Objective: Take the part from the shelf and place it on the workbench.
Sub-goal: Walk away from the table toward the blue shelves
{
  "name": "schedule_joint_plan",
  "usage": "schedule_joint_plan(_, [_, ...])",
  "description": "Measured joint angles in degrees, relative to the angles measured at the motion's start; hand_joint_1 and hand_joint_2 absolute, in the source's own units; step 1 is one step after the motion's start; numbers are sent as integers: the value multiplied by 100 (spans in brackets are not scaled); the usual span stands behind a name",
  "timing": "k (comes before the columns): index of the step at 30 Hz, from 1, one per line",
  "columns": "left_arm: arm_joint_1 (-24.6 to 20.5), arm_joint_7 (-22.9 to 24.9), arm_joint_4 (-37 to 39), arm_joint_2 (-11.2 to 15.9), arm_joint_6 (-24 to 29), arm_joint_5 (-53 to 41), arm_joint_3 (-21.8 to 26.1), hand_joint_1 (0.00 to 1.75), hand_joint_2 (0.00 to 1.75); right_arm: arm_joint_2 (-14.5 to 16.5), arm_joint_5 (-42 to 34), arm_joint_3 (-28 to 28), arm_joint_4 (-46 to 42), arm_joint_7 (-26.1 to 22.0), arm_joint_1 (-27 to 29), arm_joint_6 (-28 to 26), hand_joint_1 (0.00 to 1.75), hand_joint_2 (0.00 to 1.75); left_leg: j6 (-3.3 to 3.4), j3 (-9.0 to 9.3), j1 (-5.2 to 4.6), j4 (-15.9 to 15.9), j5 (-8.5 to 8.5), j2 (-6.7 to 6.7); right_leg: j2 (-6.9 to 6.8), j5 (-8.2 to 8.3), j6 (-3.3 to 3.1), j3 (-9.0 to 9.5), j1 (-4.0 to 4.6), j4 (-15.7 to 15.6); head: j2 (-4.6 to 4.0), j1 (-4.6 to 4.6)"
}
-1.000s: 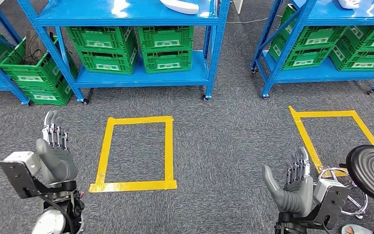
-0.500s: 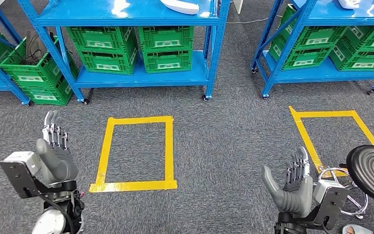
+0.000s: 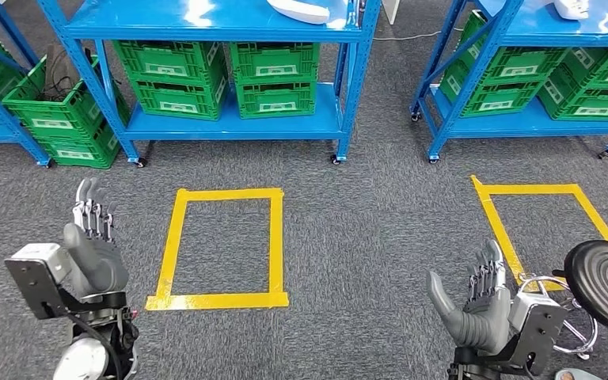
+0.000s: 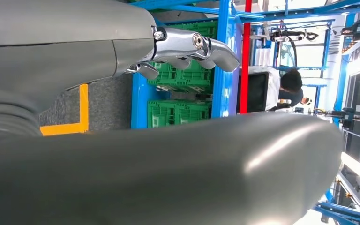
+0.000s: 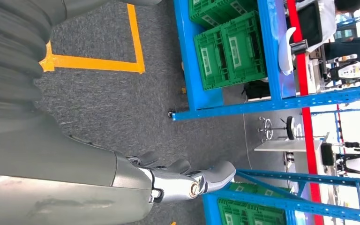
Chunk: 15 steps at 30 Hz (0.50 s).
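Observation:
A white part (image 3: pixel 299 10) lies on the upper board of the blue shelf (image 3: pixel 206 30) straight ahead; it shows as a white curved piece (image 5: pixel 287 50) in the right wrist view. My left hand (image 3: pixel 91 244) is raised low on the left, fingers straight and apart, holding nothing. My right hand (image 3: pixel 479 302) hangs low on the right, palm turned inward, fingers spread and empty. Both hands are well short of the shelf. The left hand's fingers (image 4: pixel 187 47) and the right hand's fingers (image 5: pixel 187 180) hold nothing in the wrist views.
Green crates (image 3: pixel 222 75) fill the shelf's lower board. A second blue shelf (image 3: pixel 538 47) with crates stands to the right. Yellow tape rectangles (image 3: pixel 222 245) mark the grey carpet. A black round stool (image 3: pixel 606 281) sits by my right hand. A person (image 4: pixel 290 84) is far behind.
The whole view has hardly shifted, so the camera stayed about where it was. Both hands keep the same open pose.

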Motion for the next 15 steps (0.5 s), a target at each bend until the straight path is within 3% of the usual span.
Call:
schedule_joint_plan(2, [0, -1, -1, -2, 0, -2, 0, 0, 0, 0, 2, 0, -1, 2, -10, 0, 0, 175, -12, 11, -17, -3, 2, -1, -21, 351, -115, 395, 43, -808, 0, 10])
schedule_joint_plan(4, [-2, 0, -2, -2, 0, -3, 1, 0, 0, 2, 3, 2, -9, 4, -26, 4, 0, 175, -51, 6, 1, -10, 9, 10, -61, 496, -232, 668, 109, -1367, 0, -6])
schedule_joint_plan(6, [-2, 2, -4, -1, 0, -3, 2, 0, 0, 4, 9, 3, -18, 7, -34, 7, 0, 87, -109, 5, 26, -38, 26, 29, -75, 515, -301, 720, 145, -1497, 0, -1])
schedule_joint_plan(8, [0, -4, -15, -1, -1, -8, 4, 0, 0, 11, 100, 5, -20, 58, -42, -7, 0, 0, -158, -10, 19, -33, 2, 40, -81, 607, -300, 845, 92, -1686, 0, 32])
schedule_joint_plan(10, [-4, -17, -26, 8, -3, -15, 12, 0, 0, 26, 298, 14, -15, 199, -76, -35, 0, 0, -242, -175, 49, 320, -214, 42, -92, 697, -264, 965, 9, -1847, 0, 8])
schedule_joint_plan(12, [3, -29, -28, 21, -13, -16, 18, 0, 0, 40, 464, 31, -6, 344, -108, -56, 0, 0, -373, -500, 152, 1025, -524, 46, -94, 708, -238, 974, -40, -1859, 0, -56])
schedule_joint_plan(13, [11, -34, -28, 26, -20, -15, 20, 0, 0, 46, 510, 44, -1, 393, -115, -60, 0, 0, -440, -635, 212, 1295, -593, 53, -95, 695, -208, 972, -71, -1845, 0, -76])
schedule_joint_plan(14, [16, -39, -28, 27, -27, -16, 22, 0, 0, 53, 538, 57, 2, 426, -121, -63, 0, 0, -509, -684, 272, 1387, -566, 65, -95, 675, -168, 971, -108, -1822, 0, -90])
schedule_joint_plan(15, [17, -43, -28, 29, -34, -16, 25, 0, 0, 61, 556, 70, 4, 448, -129, -66, 0, 0, -579, -621, 330, 1249, -438, 82, -95, 646, -116, 970, -154, -1784, 0, -100])
